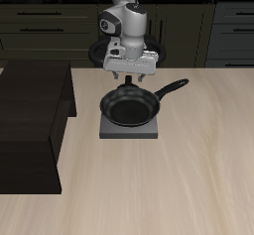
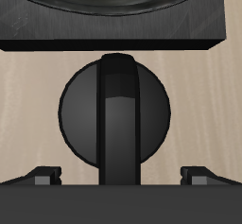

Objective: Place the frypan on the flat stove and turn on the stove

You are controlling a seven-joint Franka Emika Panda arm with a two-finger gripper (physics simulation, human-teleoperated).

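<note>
While the frypan (image 1: pixel 130 106) sits on the flat stove (image 1: pixel 127 131), covering most of the grey plate so that only its front strip and corners show, the pan's long thin handle (image 1: pixel 172 87) reaches out past the stove's edge over the pale wooden worktop (image 1: pixel 198 170), angled up and toward the back. The claw (image 1: pixel 130 77) hangs just behind the stove, at the plate's rear edge, close above the worktop, with the white wrist of the arm rising straight over it. In the wrist view a round black knob (image 2: pixel 114 113) with a raised bar across its middle lies directly beneath the claw, beside the stove's dark side wall (image 2: pixel 113 29), and the rim of the pan shows beyond that wall. Two fingertips (image 2: pixel 43 176) stand well apart, one on each side of the knob, so the claw is spread wide and grips nothing. A large dark cabinet block (image 1: pixel 32 130) stands on the worktop beside the stove, apart from it. Dark drawer fronts (image 1: pixel 60 26) run along behind the worktop.
</note>
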